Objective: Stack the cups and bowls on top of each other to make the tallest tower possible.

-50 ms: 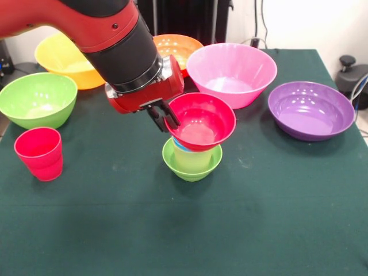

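Your gripper is clamped on the rim of the small red bowl atop the tower; next, seemingly, let go and lift clear without tipping it.

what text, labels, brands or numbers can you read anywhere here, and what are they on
None: no readable text shows in this view.
The red and black arm and its gripper show no logo or number.
The small red bowl, lime-green bowl, red cup, pink bowl and purple bowl are plain, unmarked plastic.
The green table cover carries no print.
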